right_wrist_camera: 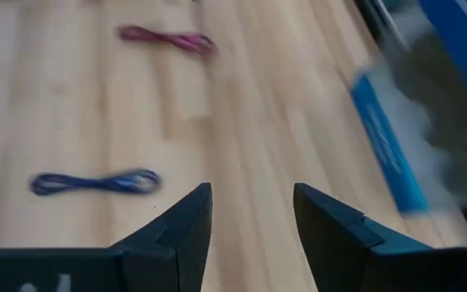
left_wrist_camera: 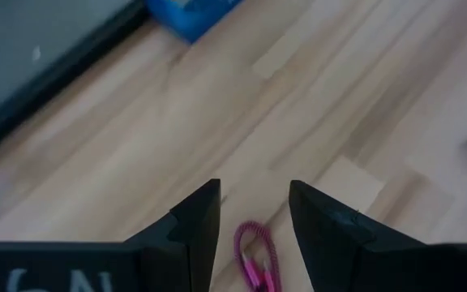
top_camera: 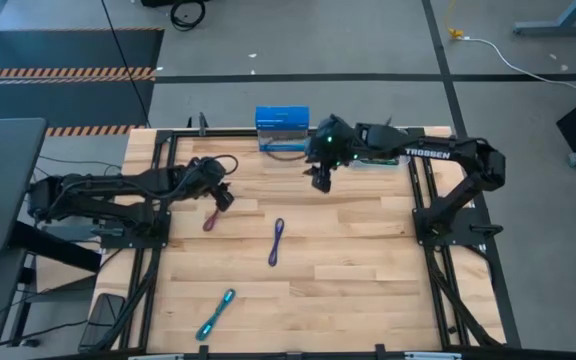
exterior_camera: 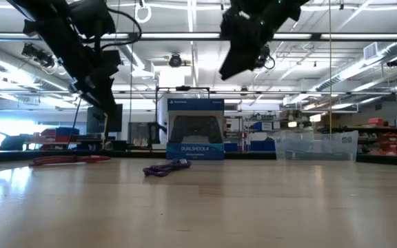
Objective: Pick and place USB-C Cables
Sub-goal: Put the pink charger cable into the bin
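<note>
The left gripper (left_wrist_camera: 254,219) had its jaws parted with nothing between them, and in the left wrist view the looped end of the magenta cable (left_wrist_camera: 256,253) lay on the wood in the gap below the fingers (left_wrist_camera: 194,223) — under them, not grasped. In the high view this gripper (top_camera: 222,197) hung at the left centre of the frame, with the magenta cable (top_camera: 210,220) just below it on the table (top_camera: 348,260). The right gripper (right_wrist_camera: 250,219) was likewise spread and empty; in its wrist view bare wood showed between its fingers (right_wrist_camera: 186,221), a purple cable (right_wrist_camera: 96,182) lay at the left centre and the magenta one (right_wrist_camera: 167,38) near the top left. Seen from above, the right gripper (top_camera: 321,178) hovered at the upper centre, close beside the blue box (top_camera: 282,124) at the table's top edge. The purple cable (top_camera: 276,242) rested near the middle of the high frame, well apart from both grippers, and a teal cable (top_camera: 215,314) lay at the lower left, farther still. In the low view the purple cable (exterior_camera: 166,167) sat left of centre in front of the blue box (exterior_camera: 195,129) (its front printed with a game controller), the magenta cable (exterior_camera: 71,160) stretched flat at the left, and a clear plastic tray (exterior_camera: 316,146) stood at the right — both arms hanging above the tabletop.
</note>
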